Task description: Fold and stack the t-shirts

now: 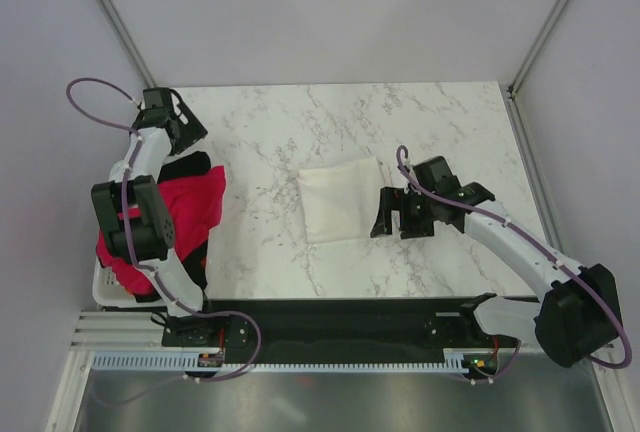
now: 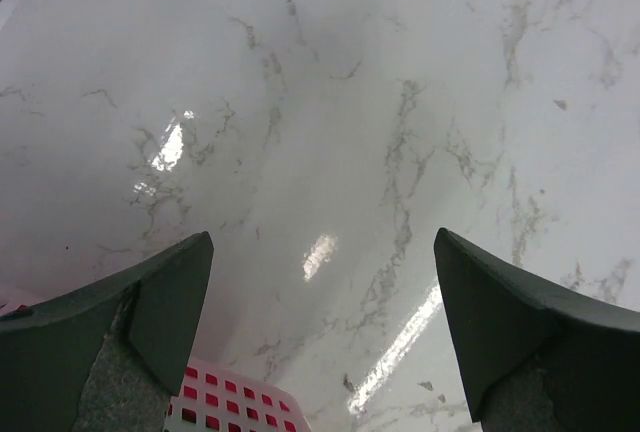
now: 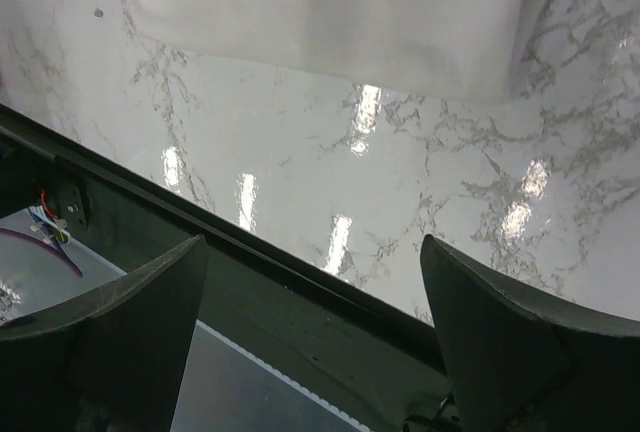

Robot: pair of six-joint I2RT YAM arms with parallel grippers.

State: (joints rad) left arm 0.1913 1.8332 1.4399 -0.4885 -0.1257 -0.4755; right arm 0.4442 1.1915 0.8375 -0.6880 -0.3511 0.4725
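1. The right hand [image 3: 312,242] has its fingers spread apart and holds nothing. It hovers just right of the white t-shirt [image 1: 340,202], which lies folded into a neat rectangle near the middle of the worktop [image 1: 300,122].
2. The left hand [image 2: 322,240] is also apart and empty. It sits over bare marble at the far left, just beyond the basket [image 1: 103,292].
3. The red-pink t-shirt [image 1: 190,207] is heaped in that basket and spills over its right edge. The black t-shirt [image 1: 185,165] is bunched at its far side. Neither is folded.
4. One shirt looks finished, so the step in hand appears to be fetching the second from the basket.
5. The next move likely calls for the left hand to swing nearer, over the heap, and pinch the red-pink cloth alone. It would then lift the shirt clear of the rim and lay it flat on the free worktop left of the white one.
6. The limp cloth may drag the black shirt out with it.
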